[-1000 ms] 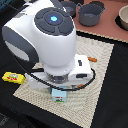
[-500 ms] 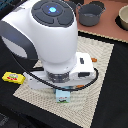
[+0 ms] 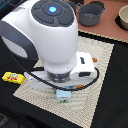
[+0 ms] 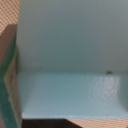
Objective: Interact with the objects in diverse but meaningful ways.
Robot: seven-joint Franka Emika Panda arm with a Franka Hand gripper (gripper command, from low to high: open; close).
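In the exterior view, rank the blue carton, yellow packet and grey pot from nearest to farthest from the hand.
The hand itself is hidden under the arm.
1. Light-blue carton: directly under the wrist, on the mat.
2. Yellow packet: off the mat, at the view's left.
3. Grey pot: far top.

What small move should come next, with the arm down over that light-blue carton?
Probably a short straight lift. The arm is low over the light-blue carton on the woven mat, and the carton fills the wrist view, so the camera is very close. The fingers are hidden, so the grip cannot be confirmed; lifting would show it.
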